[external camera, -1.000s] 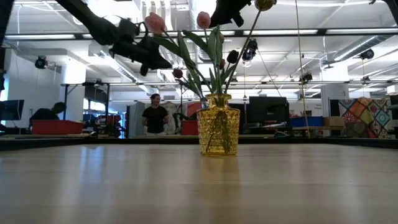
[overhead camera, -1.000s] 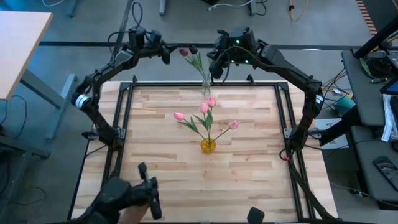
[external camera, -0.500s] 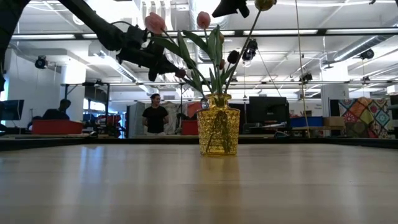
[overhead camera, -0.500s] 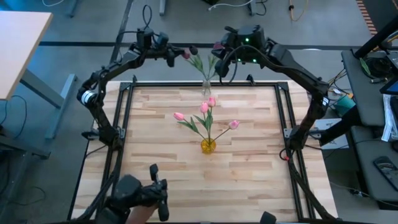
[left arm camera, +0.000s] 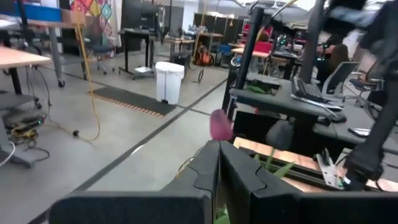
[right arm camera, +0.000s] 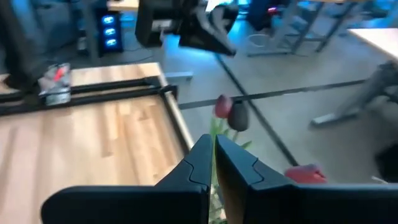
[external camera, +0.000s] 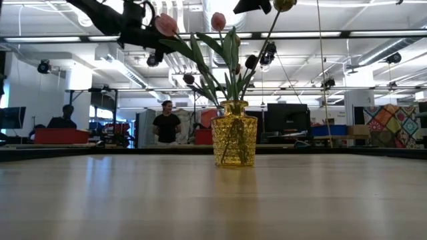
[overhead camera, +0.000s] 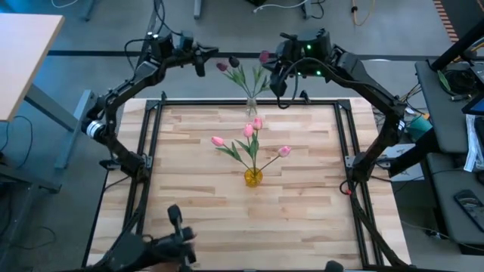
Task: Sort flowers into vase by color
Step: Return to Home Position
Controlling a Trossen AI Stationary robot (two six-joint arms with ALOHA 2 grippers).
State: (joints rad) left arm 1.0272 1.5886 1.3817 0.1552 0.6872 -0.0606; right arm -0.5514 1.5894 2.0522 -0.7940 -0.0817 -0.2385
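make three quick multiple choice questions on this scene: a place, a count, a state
1. Where on the table does the yellow vase stand? A middle B far left corner C right edge
2. How many pink tulips does it hold? A two B four C six
3. How are the left gripper and right gripper? A shut B wide open C gripping a stem
1 A, the high view shows it centred. 2 B, four pink heads rise from it. 3 A, each wrist view shows it closed tight on nothing.
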